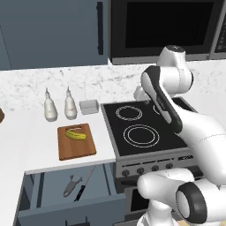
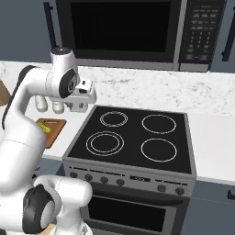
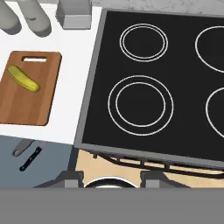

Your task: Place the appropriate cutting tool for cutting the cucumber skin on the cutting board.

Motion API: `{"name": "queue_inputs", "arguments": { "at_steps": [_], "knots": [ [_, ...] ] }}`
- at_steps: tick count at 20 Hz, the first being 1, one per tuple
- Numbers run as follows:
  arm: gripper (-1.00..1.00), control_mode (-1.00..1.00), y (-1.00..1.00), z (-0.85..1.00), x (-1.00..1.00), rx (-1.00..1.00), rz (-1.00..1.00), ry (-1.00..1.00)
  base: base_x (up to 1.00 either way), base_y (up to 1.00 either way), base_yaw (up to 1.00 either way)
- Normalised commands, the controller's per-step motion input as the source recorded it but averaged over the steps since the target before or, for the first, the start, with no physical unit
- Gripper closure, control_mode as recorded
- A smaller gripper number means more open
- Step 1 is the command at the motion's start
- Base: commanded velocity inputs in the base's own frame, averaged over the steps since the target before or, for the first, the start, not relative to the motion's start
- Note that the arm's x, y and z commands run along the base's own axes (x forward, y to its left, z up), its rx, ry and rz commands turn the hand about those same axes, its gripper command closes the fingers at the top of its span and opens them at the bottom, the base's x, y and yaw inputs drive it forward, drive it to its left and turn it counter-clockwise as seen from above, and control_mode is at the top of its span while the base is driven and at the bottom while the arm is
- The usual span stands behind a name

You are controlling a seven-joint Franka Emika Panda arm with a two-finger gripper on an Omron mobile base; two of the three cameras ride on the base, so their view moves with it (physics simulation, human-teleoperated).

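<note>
The cutting tool, a small grey peeler, lies in the open drawer under the counter, beside a black-handled knife. In the hand view the cutting tool is at lower left. The reddish-brown cutting board lies on the white counter left of the stove, and the yellow-green cucumber rests on its far half. My gripper hangs high over the stove's left front corner, not far from the drawer. In the hand view my gripper has its tips apart, with nothing between them. The cutting board and cucumber lie at left.
Two white bottles and a small grey box stand behind the board. The black stovetop has several burner rings. A microwave hangs above it. The open drawer juts out below the counter edge.
</note>
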Motion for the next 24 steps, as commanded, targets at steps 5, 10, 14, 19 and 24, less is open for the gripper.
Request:
{"name": "queue_inputs", "arguments": {
  "at_steps": [5, 10, 14, 19, 24],
  "knots": [
    [-1.0, -1.0, 0.13, -0.1, -0.25, 0.03, 0.0, 0.01, 0.0, 0.0, 0.0],
    [-1.0, -1.0, 0.84, -0.27, -0.72, 0.06, 0.0, 0.0, 0.0, 0.0, 0.0],
    [-1.0, -1.0, 1.0, -0.29, -0.54, 0.04, 0.0, 0.04, 0.0, 0.0, 0.0],
    [-1.0, -1.0, 1.0, -0.24, -0.35, 0.04, -0.04, 0.21, 0.0, 0.0, 0.0],
    [-1.0, -1.0, 0.92, -0.32, -0.55, 0.06, -0.1, 0.17, 0.0, 0.0, 0.0]
  ]
}}
